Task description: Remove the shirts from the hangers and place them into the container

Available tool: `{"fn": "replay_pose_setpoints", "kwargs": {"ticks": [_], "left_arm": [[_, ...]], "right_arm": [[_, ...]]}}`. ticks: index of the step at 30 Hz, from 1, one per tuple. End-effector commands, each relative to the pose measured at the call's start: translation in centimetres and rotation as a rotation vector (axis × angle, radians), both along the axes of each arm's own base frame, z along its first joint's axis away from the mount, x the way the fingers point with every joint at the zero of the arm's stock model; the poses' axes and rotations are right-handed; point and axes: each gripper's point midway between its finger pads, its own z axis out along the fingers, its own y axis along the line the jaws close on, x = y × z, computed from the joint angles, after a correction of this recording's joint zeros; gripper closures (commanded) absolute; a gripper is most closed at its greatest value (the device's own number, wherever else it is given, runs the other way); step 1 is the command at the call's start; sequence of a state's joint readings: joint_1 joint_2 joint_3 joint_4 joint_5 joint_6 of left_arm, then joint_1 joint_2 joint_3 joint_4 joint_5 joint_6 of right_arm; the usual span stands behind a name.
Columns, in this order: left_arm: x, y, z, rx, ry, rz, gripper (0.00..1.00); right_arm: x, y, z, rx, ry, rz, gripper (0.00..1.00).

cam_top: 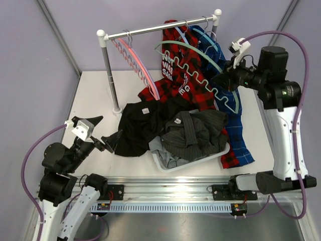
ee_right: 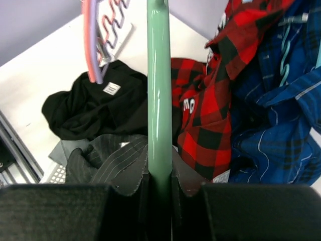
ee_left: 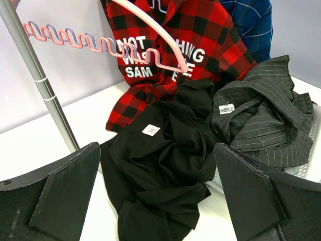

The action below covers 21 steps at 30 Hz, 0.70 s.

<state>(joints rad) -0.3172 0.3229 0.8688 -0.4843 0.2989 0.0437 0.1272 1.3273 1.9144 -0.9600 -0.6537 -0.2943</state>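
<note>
- Two shirts hang at the rail (cam_top: 150, 31): the red shirt (cam_top: 183, 75) with white lettering, and the blue shirt (cam_top: 239, 135) just to its right. Both reach down to the table (cam_top: 95, 95).
- Right gripper (ee_right: 159, 193) is clamped tight on the green hanger (ee_right: 159, 100), and the bar runs straight up out of its jaws.
- From above, that hanger lies across the front of the red and blue shirts.
- Whether the green hanger's hook sits on the rail, I cannot tell.
- Left gripper (ee_left: 156, 148) is spread wide with nothing in it, high over the table at the near left, pointed at the black shirt (ee_left: 160, 165).
- Black shirt lies crumpled on the table, left of the basket (cam_top: 168, 168). Its right edge touches the striped shirt (cam_top: 193, 133) and its white neck label faces up.
- Striped shirt sits heaped in the basket, spilling over the rim.
- Grey shirt (cam_top: 161, 146) peeks out beneath it at the basket's near-left corner.
- Pink hangers (cam_top: 138, 65) hang bare on the left half of the rail, with a purple one among them.
- Teal hanger (ee_right: 286, 50) shows inside the blue shirt's collar.
</note>
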Motion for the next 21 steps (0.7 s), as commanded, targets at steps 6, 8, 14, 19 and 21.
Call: {"fn": "replay_pose_setpoints", "kwargs": {"ticks": [6, 8, 14, 19, 21], "left_arm": [[-0.3, 0.4, -0.3, -0.068, 0.009, 0.025, 0.01], [-0.4, 0.3, -0.8, -0.067, 0.023, 0.02, 0.01], [-0.7, -0.1, -1.8, -0.084, 0.057, -0.002, 0.01], [-0.8, -0.4, -2.6, -0.107, 0.078, -0.016, 0.01], [-0.7, -0.5, -2.8, -0.11, 0.085, -0.019, 0.01]], "right_arm": [[6.5, 5.1, -0.9, -0.064, -0.004, -0.097, 1.0], [7.5, 6.4, 0.3, -0.059, -0.038, -0.121, 1.0], [11.2, 10.8, 1.7, -0.079, -0.134, -0.177, 1.0], [13.7, 15.4, 0.6, -0.131, -0.198, -0.179, 1.0], [14.2, 16.8, 1.0, -0.138, -0.243, -0.193, 1.0]]}}
